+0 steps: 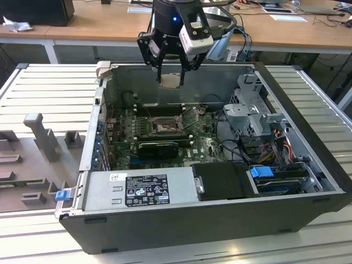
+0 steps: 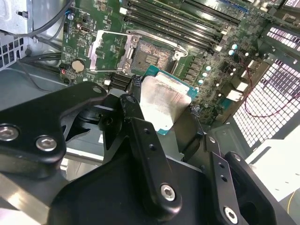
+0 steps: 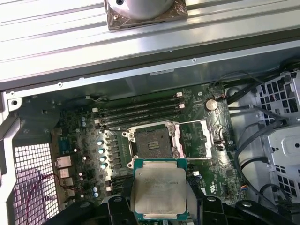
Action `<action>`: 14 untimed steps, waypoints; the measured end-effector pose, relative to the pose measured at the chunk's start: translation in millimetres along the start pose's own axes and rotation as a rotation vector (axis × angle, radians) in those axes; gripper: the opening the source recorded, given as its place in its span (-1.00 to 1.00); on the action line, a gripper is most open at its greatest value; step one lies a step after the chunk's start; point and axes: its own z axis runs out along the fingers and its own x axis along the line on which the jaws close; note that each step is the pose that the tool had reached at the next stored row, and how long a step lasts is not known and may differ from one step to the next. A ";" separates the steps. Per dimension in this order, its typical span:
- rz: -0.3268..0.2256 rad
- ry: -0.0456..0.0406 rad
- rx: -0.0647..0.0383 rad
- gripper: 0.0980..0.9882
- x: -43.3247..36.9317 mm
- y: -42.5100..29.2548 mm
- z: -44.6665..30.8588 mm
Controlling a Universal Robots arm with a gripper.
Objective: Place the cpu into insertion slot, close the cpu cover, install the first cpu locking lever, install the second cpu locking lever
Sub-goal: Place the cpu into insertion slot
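While the black gripper (image 1: 170, 74) clamps the flat beige-silver square cpu (image 3: 159, 190) above the dark, silver-rimmed insertion slot (image 3: 153, 141), a level, edge-aligned descent looks essential.

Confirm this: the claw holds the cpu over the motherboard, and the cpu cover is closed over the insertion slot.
Not quite. The first wrist view shows the cpu cover swung open beside the bare insertion slot, not closed over it. The claw does hold the cpu over the motherboard.
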 end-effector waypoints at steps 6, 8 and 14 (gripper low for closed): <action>0.017 -0.0015 0.000 -0.03 0.0 0.0 0.0; 0.023 -0.0020 0.000 -0.03 0.0 0.0 0.0; 0.038 -0.0034 -0.001 -0.03 0.0 0.0 0.0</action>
